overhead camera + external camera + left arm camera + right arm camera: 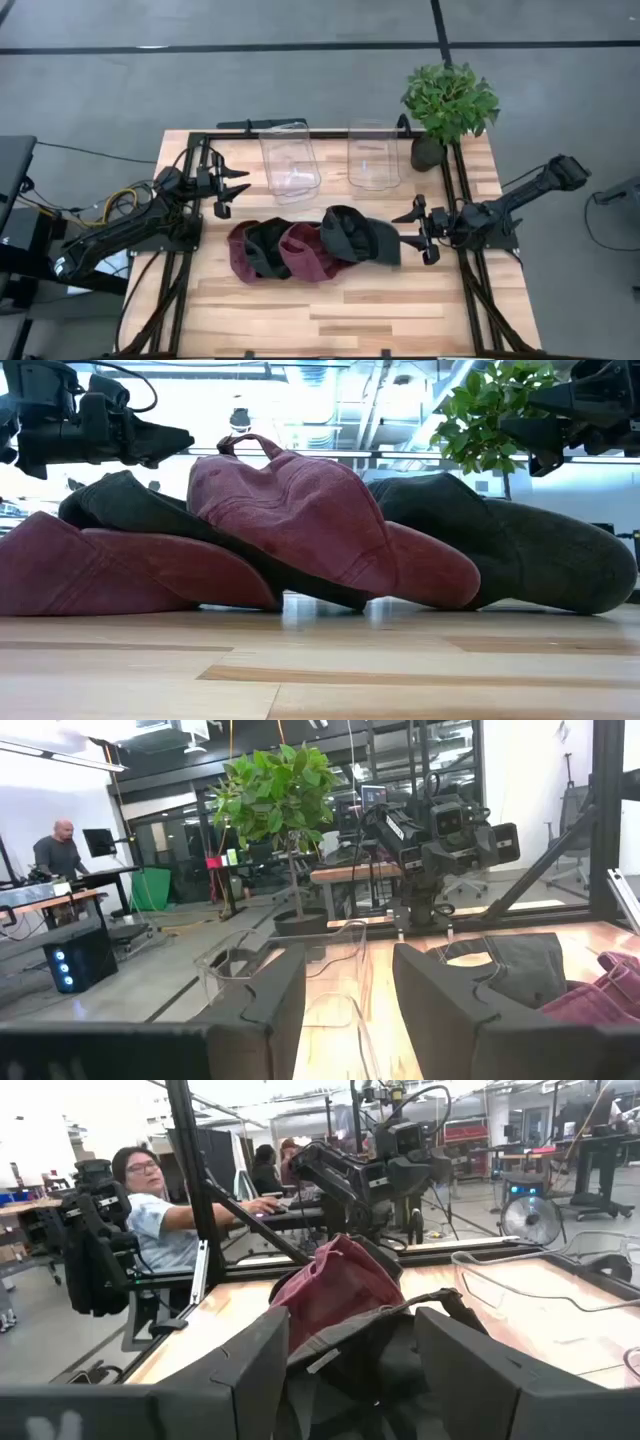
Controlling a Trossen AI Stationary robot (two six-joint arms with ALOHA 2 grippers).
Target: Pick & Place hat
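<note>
Several hats lie in an overlapping row on the wooden table (330,320): a maroon one (240,258) at the left, a dark one (266,245), a second maroon one (305,252) lying over its neighbours (290,510), and a dark grey one (358,235) at the right. My left gripper (238,185) hovers open, left of the pile and beyond it, above the table (170,440). My right gripper (412,231) is open just right of the grey hat's brim and raised (520,430). In the right wrist view its fingers frame the grey hat (350,1350) without touching it.
Two clear plastic bins (290,165) (374,158) stand side by side at the far side of the table. A potted plant (450,105) sits at the far right corner. Black frame rails (465,200) run along the table's sides. People sit at desks beyond the table.
</note>
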